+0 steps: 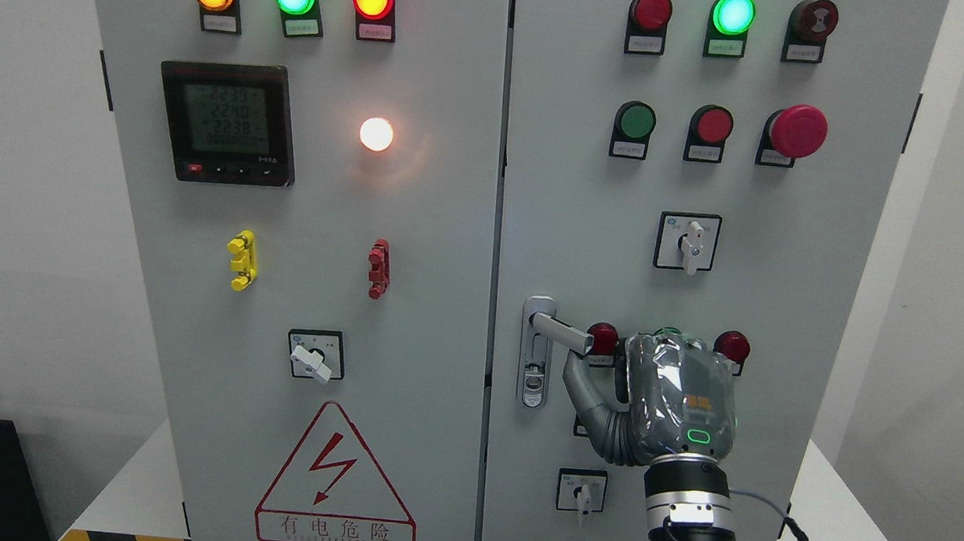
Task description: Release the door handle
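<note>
Right robot hand [661, 385] beside door handle [561, 330], grip unclear; warning triangle [337, 481] reads "有电危险".

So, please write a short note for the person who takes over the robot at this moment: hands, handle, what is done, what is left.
Right hand: raised in front of the right cabinet door, just right of the door handle. Its thumb reaches up to the end of the handle lever; whether it touches cannot be told, and its other fingers are hidden.
Left hand: not in view.
Both cabinet doors look closed.
Done: nothing certain; release not confirmed.
Left: get the thumb clear of the lever and pull the hand back.
</note>
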Robot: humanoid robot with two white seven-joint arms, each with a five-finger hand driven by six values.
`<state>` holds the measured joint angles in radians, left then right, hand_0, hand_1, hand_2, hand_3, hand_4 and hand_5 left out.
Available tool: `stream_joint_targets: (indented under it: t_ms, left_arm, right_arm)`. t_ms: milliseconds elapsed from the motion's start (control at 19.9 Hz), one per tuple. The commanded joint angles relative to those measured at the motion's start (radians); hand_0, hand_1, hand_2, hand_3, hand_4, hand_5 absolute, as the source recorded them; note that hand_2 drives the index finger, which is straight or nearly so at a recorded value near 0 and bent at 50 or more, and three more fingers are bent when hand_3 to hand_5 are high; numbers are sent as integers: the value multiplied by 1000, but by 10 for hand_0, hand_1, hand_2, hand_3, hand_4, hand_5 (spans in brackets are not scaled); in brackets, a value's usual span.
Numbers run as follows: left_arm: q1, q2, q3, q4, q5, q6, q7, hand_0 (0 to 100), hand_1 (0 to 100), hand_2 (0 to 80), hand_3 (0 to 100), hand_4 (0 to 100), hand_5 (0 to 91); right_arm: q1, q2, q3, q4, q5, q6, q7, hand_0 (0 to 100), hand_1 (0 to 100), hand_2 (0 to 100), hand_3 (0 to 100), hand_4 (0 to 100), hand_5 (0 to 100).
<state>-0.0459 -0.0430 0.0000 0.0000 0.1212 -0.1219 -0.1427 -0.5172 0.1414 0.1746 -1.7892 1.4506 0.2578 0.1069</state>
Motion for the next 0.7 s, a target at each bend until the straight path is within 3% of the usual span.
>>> stream_joint_targets:
  t_ms: [0,301,451,652]
  left_arm:
    - [0,0,11,17,0,1,0,120,389,0,0,0,0]
    - [0,0,11,17,0,1,0,120,389,0,0,0,0]
    - [0,0,11,17,0,1,0,120,389,0,0,0,0]
    - [0,0,11,17,0,1,0,120,389,0,0,0,0]
  right_arm:
    - [9,-5,0,-18,-1,-9,-6,492,100,988,1000,981,927]
    - [74,-19,2,-79,-1,-49,-26,494,100,988,1000,981,929]
    - [124,-28,0,-119,-1,-78,-65,497,100,986,1000,981,927]
    - [218,-95,-27,-209,-2,-141,-170,510,103,964,1000,896,901]
